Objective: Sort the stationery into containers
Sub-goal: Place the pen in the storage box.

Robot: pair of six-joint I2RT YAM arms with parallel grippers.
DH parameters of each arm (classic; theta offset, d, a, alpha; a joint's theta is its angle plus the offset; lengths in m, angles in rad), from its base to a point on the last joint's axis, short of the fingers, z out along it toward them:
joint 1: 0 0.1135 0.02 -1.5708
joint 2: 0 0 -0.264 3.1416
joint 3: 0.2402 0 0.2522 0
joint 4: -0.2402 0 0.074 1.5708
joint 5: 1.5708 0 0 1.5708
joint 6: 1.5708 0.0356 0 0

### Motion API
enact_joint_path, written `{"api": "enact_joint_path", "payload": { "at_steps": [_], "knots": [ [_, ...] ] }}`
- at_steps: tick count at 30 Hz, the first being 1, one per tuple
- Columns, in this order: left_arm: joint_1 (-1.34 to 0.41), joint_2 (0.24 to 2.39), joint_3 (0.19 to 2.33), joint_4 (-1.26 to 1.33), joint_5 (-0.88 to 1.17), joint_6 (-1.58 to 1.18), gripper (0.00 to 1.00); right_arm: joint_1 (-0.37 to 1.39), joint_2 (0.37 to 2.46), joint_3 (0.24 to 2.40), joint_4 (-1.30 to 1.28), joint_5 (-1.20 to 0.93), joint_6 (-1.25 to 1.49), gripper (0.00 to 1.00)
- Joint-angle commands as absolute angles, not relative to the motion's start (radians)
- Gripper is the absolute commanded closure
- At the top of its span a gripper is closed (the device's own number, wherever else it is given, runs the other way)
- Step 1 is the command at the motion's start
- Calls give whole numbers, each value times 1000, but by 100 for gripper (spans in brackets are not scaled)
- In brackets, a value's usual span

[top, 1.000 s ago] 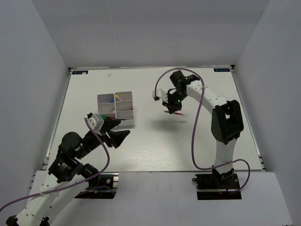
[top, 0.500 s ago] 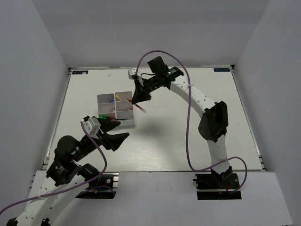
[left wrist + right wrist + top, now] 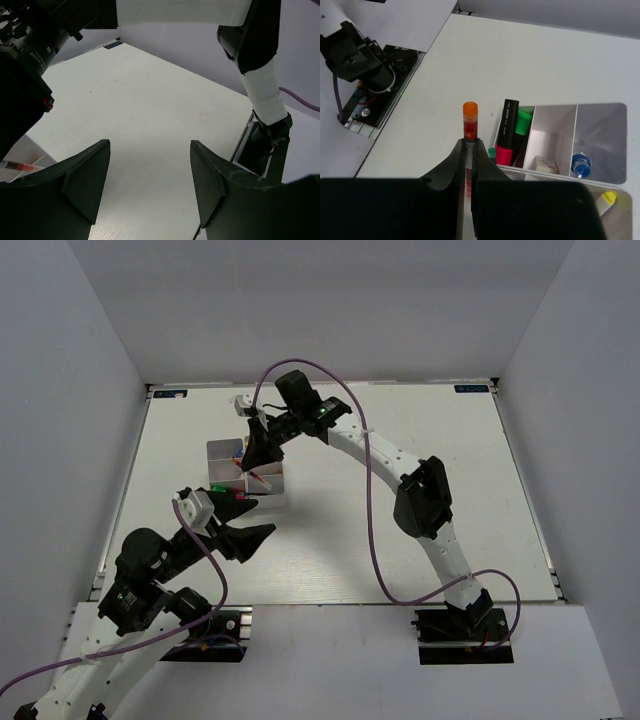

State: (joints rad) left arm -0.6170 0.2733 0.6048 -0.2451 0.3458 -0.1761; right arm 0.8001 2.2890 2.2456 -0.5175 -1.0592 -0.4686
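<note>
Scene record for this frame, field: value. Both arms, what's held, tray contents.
right fingers: shut on thin red pen with orange cap
pen position: above the pale divided plastic tray, not released
left fingers: open, empty, near the tray's near side
compartment 1: black highlighter with pink end and black highlighter with green end
compartment 2: small beige eraser
compartment 3: blue-capped item
compartment 4: yellow-tipped item, partly hidden

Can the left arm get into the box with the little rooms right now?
Probably not easily. The left gripper is open close to the tray, but the right gripper, holding the red pen, hangs right over it.
</note>
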Motion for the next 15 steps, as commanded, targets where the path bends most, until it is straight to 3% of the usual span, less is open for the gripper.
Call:
{"api": "enact_joint_path", "payload": {
  "at_steps": [1,12,14,15],
  "knots": [
    [-612,270,611,-227,359,-167,25,790,2333,2295,-445,-1083,-433,100],
    [-612,270,611,-227,359,-167,25,784,2390,2278,-492,-1032,-584,100],
    [-612,270,611,-227,359,-167,25,782,2387,2267,-526,-1032,-612,90],
    [-612,270,611,-227,359,-167,25,784,2381,2264,-537,-1032,-630,75]
  ]
}}
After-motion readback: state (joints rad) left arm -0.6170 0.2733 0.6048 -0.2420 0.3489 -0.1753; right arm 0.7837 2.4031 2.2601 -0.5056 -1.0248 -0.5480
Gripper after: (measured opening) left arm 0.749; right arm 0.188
